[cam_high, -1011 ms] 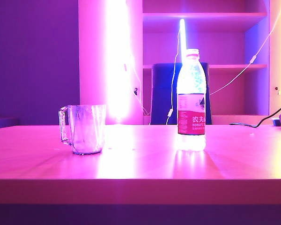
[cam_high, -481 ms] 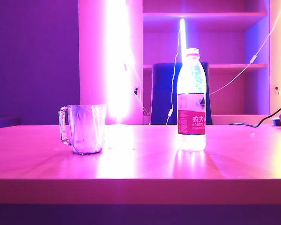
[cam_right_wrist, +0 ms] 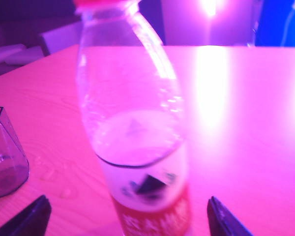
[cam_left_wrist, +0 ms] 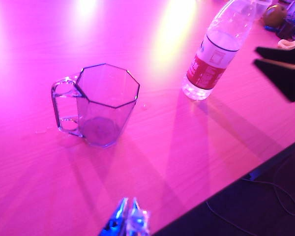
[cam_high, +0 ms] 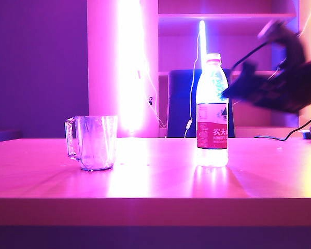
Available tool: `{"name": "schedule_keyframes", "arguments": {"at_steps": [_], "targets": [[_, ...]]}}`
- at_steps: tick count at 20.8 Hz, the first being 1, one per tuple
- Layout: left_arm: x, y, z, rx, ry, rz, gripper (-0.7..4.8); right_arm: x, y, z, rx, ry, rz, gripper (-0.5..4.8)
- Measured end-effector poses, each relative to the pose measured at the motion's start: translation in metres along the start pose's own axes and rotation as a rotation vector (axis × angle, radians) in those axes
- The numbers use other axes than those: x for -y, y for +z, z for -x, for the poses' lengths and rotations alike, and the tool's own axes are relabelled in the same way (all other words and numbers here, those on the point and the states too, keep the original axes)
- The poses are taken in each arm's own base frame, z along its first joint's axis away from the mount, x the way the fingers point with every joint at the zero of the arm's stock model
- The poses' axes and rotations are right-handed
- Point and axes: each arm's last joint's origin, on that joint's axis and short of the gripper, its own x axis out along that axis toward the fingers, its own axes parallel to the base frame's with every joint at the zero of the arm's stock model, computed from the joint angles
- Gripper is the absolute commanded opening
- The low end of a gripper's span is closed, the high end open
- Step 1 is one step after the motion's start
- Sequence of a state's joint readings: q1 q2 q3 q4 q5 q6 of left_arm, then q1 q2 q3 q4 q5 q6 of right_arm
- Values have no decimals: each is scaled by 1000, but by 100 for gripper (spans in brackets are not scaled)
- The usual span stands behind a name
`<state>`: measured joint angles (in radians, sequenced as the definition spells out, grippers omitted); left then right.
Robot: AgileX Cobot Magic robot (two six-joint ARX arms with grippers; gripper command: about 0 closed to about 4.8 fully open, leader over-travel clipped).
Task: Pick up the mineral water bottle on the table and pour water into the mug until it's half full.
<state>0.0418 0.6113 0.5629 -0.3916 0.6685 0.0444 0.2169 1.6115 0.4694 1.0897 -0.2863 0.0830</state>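
Observation:
The mineral water bottle [cam_high: 212, 111] stands upright right of centre on the table [cam_high: 155, 181]; it is clear, with a red label. The mug [cam_high: 96, 142], clear glass with its handle to the left, stands well left of it and looks empty [cam_left_wrist: 105, 101]. My right gripper [cam_high: 232, 92] hangs beside the bottle's upper right. In the right wrist view it [cam_right_wrist: 127, 199] is open, with a dark finger either side of the bottle [cam_right_wrist: 132, 132] and touching nothing. My left gripper [cam_left_wrist: 129, 202] is shut and empty, high over the table's front edge, short of the mug. The water level is unclear.
A dark chair [cam_high: 181, 104] and shelves stand behind the table, beside a bright light strip [cam_high: 129, 67]. A black cable [cam_high: 285, 136] and small objects [cam_left_wrist: 275, 14] lie at the table's far right. The thick front edge [cam_high: 155, 210] is close.
My right arm has swung into the exterior view from the right, bringing its gripper down beside the bottle. Bottle and mug have not moved.

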Motion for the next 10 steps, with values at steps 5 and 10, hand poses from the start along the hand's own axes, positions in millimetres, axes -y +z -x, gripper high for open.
{"name": "schedule_keyframes", "arguments": {"at_steps": [5, 10], "targets": [[2, 1, 1, 10, -22, -10, -4, 1, -16, -34, -8, -35, 39, 479], [3, 1, 1, 11, -34, -12, -4, 6, -15, -63, 14, -71, 47, 479]]}}
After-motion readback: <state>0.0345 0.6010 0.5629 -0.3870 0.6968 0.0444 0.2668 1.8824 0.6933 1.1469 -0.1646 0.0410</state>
